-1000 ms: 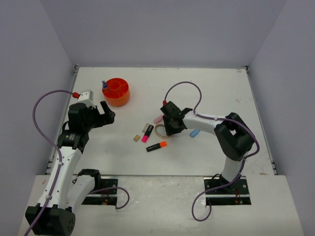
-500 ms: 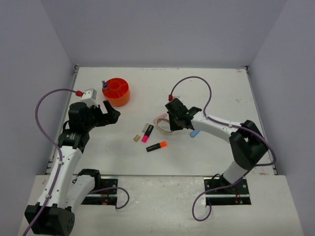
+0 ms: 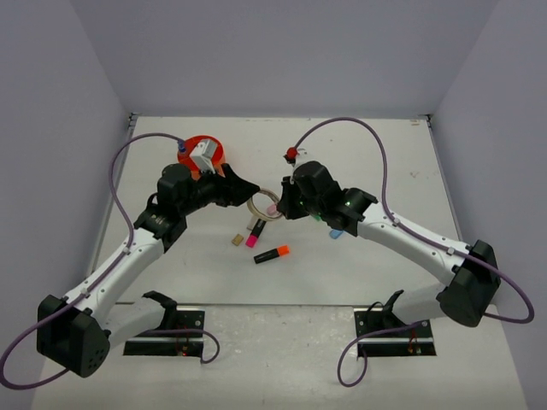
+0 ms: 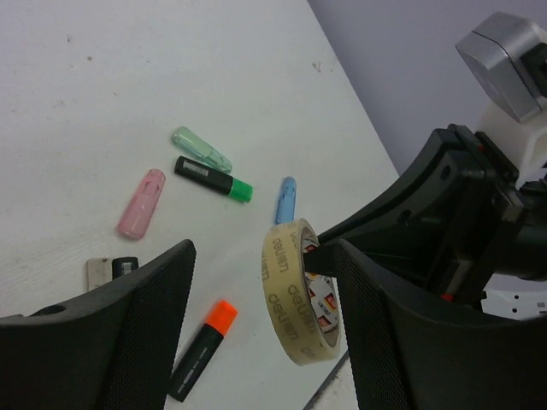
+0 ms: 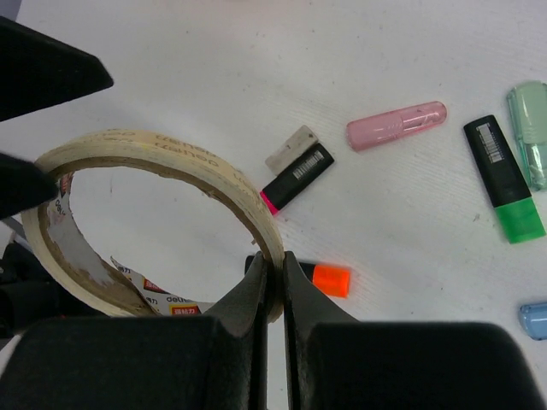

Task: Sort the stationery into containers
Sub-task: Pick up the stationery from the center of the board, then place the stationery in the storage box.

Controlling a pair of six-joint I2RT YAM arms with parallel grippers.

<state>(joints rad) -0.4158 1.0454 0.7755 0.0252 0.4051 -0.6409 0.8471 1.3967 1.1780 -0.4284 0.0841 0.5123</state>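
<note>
— Both arms have swung inward since a second ago. The left pincer (image 3: 249, 193), which hung back near the orange tub (image 3: 214, 143), now reaches the tape ring (image 3: 263, 206). The right pincer (image 3: 280, 207) has carried that ring up from among the pens toward it.

— How do the pincers stand?

— The right pincer is squeezed narrow on the ring's wall and holds it on edge. The left is spread wide, one finger on each side of the ring. I cannot tell if either finger touches it.

— And the count?

— One ring and one tub. The tub is beyond the ring, to its left, with one blue-capped tube (image 3: 180, 147) standing in it.
Three highlighters lie on the surface (image 3: 385, 154). The pink highlighter (image 3: 254, 232) is just nearer than the ring, and the orange highlighter (image 3: 272, 254) is nearer again. The green highlighter (image 5: 504, 184) is off to the ring's right.
There are three pastel pieces: a pink piece (image 5: 396, 125) seen through the ring and, to the ring's right, a mint piece (image 5: 530, 132) beside the green highlighter, and a blue piece (image 3: 337, 231).
There are two small blocks: a tan block (image 3: 237, 241) near and left of the ring, and a pale block (image 5: 291, 147) touching the pink highlighter.
</note>
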